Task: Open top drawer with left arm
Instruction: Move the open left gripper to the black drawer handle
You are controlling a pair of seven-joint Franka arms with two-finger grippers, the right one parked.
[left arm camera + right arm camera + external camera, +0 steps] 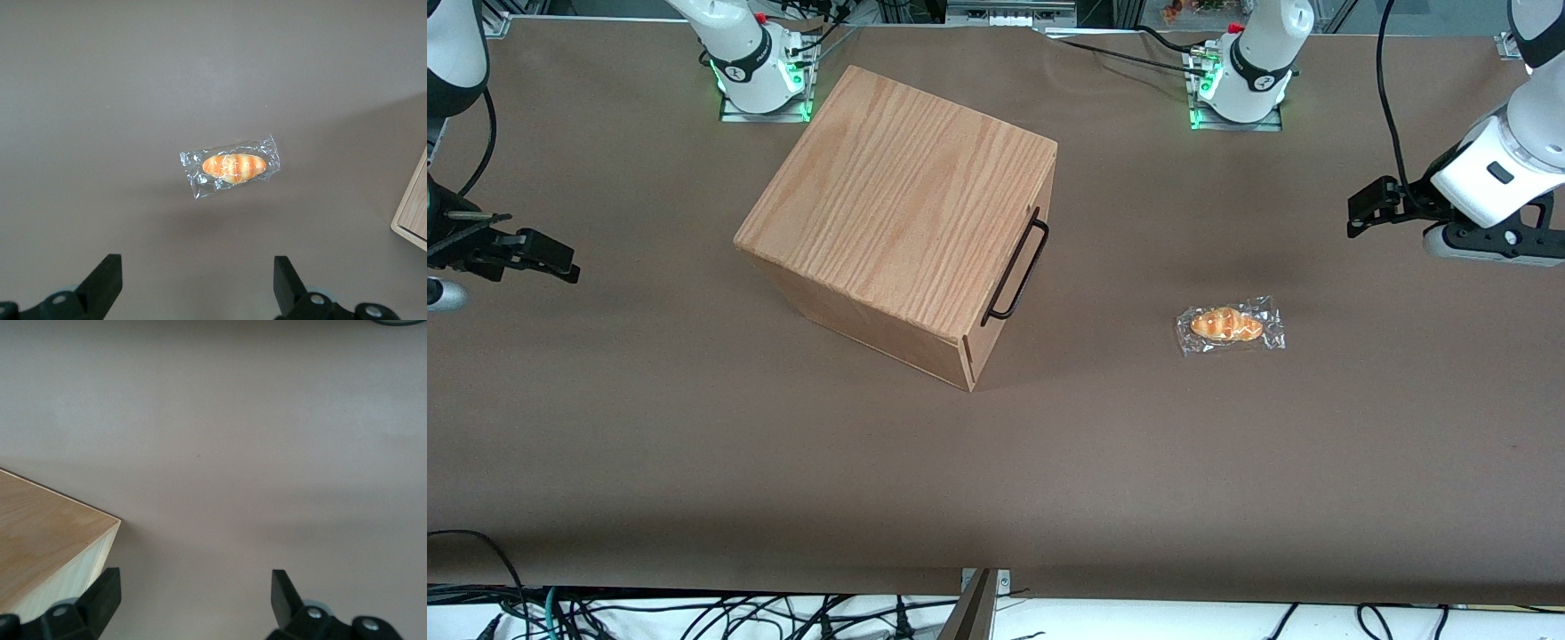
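The jaws stand wide apart with nothing between them: in the left wrist view the gripper (pixel 197 287) shows its two black fingers (pixel 103 280) spread over bare brown table (pixel 100 100). In the front view the gripper (pixel 1371 206) hangs above the table at the working arm's end, carried by the white left arm (pixel 1507 160).

Nearest the front camera lies a small wrapped bread roll (pixel 1230 325), orange with pale stripes in clear crinkled plastic, flat on the table between the gripper and the cabinet (pixel 898 213); the wrist camera looks down on it (pixel 230 167).

A little farther from the camera stands the oak-grain cabinet, set at an angle near the table's middle. The top drawer (pixel 1009 267) sits fully shut in its front, which faces the working arm's end, and the thin black bar handle (pixel 1016 263) sticks out from it. The gripper is well apart from the handle.
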